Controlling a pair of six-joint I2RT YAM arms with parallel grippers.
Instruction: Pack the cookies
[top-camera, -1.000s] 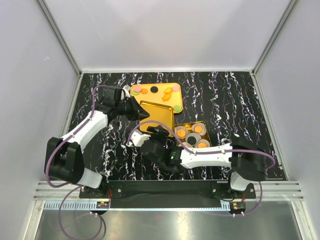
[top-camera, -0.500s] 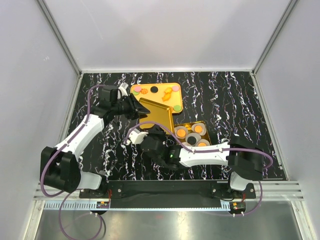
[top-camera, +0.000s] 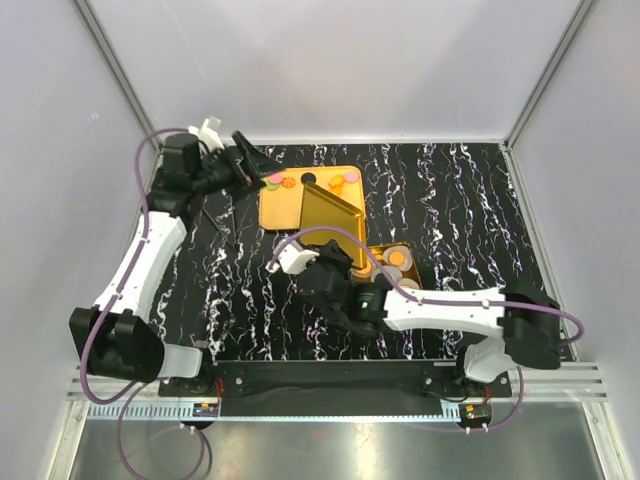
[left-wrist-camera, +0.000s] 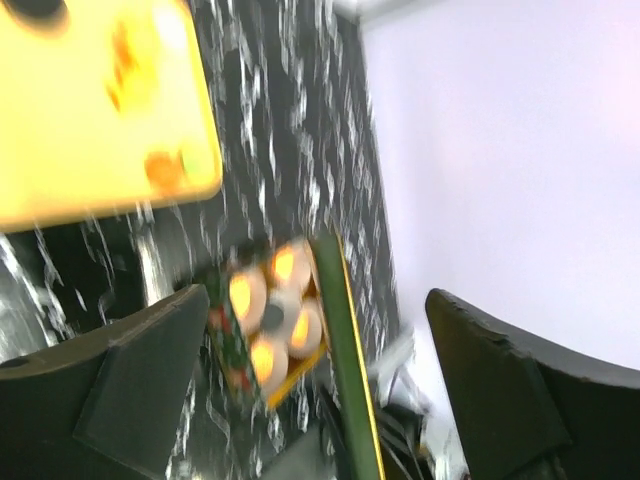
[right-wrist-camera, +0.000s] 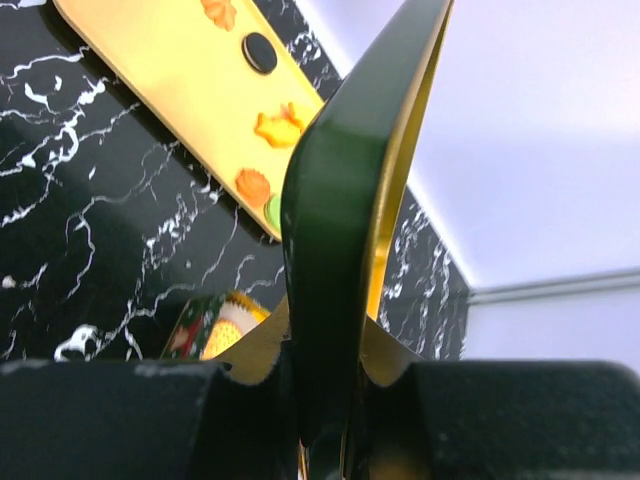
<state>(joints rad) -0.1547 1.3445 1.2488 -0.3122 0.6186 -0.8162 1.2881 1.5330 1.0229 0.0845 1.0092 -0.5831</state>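
Pinching upright gold lid (right-wrist-camera: 345, 190): right gripper (right-wrist-camera: 325, 365).

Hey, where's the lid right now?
In the top view, the lid stands tilted up in the middle, clamped in the right gripper, between the gold tray behind and the cookie tin to its right.

The overhead view is bright, lit from above and sharp, with faint shadows on the black table (top-camera: 450, 200). The left wrist view is smeared by motion, its yellow tray (left-wrist-camera: 60, 150) washed out and the cookies (left-wrist-camera: 160, 170) mere blots. The right wrist view is crisp far off, but the dark lid (right-wrist-camera: 330, 250) softens near the lens.
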